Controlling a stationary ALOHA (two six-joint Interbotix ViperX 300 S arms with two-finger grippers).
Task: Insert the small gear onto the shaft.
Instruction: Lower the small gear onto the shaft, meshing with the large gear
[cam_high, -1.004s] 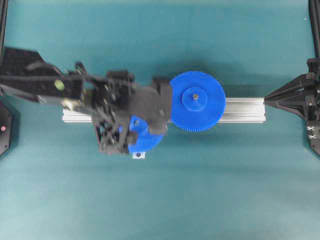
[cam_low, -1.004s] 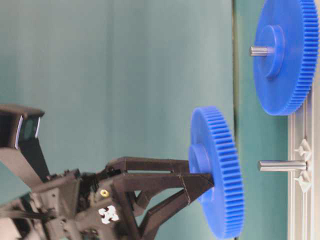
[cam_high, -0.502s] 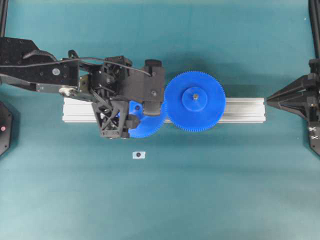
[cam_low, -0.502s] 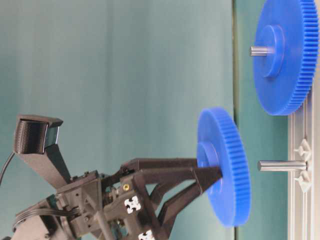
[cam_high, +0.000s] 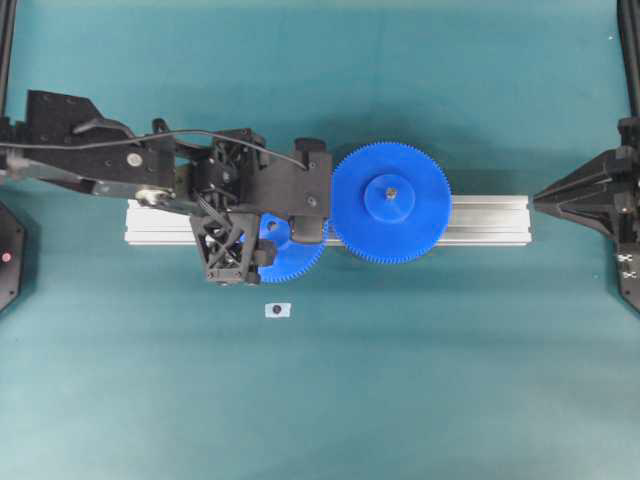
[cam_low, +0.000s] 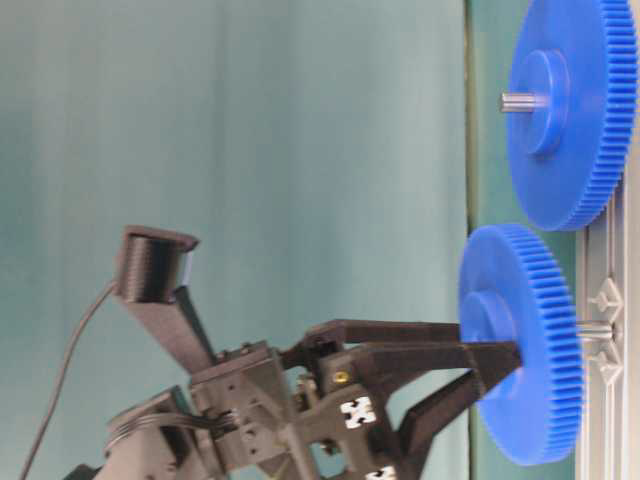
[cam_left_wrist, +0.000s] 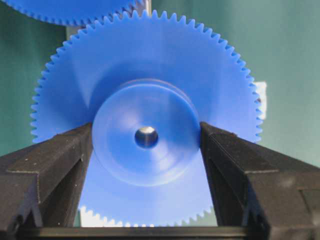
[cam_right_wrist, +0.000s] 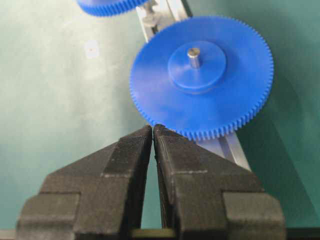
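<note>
Gripping the small gear (cam_left_wrist: 145, 120) by its raised hub, the left gripper (cam_left_wrist: 146, 137) has one finger on each side of the hub, which leaves the centre hole clear for the shaft (cam_low: 594, 328). In the wrist view a grey metal end shows inside that hole, so the gear looks lined up on the pin and likely partly threaded on; how deep it sits cannot be told. Table-level view: gear face is turned toward the aluminium rail (cam_high: 480, 220), hub side facing back at the gripper, and only a short bit of shaft shows between gear and rail. The gear's axis runs at an angle to the pin, not square to the rail face; it looks tilted. Its teeth sit right beside those of the larger gear (cam_high: 391, 203), close to meshing or touching, cannot tell which. Judgement: insertion is under way, with the push down to the rail and the release left to do. The right gripper (cam_right_wrist: 152, 131) is parked well off at the rail's far end, fingers pressed together on nothing.
</note>
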